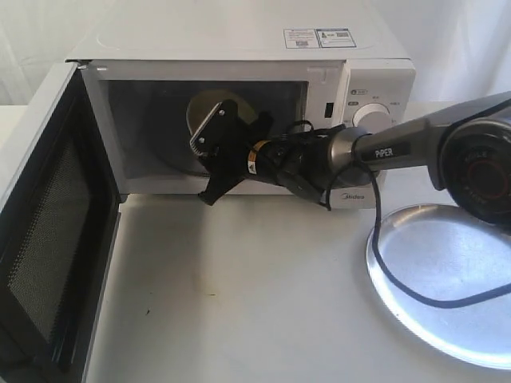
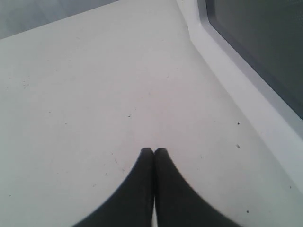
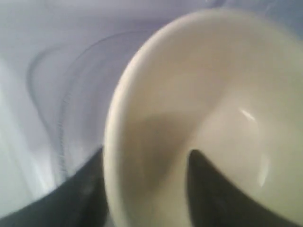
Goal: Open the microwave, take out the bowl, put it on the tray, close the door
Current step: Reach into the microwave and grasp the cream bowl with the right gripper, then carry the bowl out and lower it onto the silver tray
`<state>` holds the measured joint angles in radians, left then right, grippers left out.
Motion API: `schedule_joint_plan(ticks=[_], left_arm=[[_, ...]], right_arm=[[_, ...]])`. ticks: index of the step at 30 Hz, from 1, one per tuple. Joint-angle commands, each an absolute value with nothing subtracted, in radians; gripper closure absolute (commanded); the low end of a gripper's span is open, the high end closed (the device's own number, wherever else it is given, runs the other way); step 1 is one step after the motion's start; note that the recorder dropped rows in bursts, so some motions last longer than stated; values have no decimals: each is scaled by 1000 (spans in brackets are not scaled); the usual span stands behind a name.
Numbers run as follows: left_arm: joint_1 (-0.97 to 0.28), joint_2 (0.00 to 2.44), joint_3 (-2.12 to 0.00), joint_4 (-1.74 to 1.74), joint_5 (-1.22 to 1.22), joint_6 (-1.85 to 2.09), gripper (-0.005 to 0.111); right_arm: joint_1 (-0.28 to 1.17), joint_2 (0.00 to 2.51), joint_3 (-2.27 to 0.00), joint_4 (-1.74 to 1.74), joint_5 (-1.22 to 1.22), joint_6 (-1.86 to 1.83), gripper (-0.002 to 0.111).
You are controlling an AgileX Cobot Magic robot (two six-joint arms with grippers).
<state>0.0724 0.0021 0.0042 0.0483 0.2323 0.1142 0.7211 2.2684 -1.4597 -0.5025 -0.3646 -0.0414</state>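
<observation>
The white microwave (image 1: pixel 239 48) stands with its door (image 1: pixel 48 239) swung wide open to the left. Inside the cavity, the cream bowl (image 1: pixel 206 112) is tipped up on edge. My right gripper (image 1: pixel 209 132) reaches into the cavity and is shut on the bowl's rim. In the right wrist view the bowl (image 3: pixel 213 94) fills the picture, and the right gripper (image 3: pixel 147 156) has one finger inside it and one outside. The silver tray (image 1: pixel 447 263) lies on the table at the right. My left gripper (image 2: pixel 154 150) is shut and empty above the table beside the door's window (image 2: pixel 265 47).
The right arm's black cable (image 1: pixel 383 255) loops over the tray's left side. The glass turntable plate (image 3: pixel 61 94) shows behind the bowl. A white dial (image 1: pixel 371 117) sits just above the right arm. White tabletop (image 1: pixel 239 303) spreads in front of the microwave.
</observation>
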Motion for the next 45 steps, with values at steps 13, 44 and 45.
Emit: schedule_joint_plan(ticks=[13,44,45], left_arm=[[69,0,0,45,231,109,107],[69,0,0,45,231,109,107],[69,0,0,45,231,109,107]], right_arm=[[1081,1825,-1341,-252,1078,-341,107],[925,1736,-903,-940,925,346,92],[925,1736,-903,-940,925,346,88]])
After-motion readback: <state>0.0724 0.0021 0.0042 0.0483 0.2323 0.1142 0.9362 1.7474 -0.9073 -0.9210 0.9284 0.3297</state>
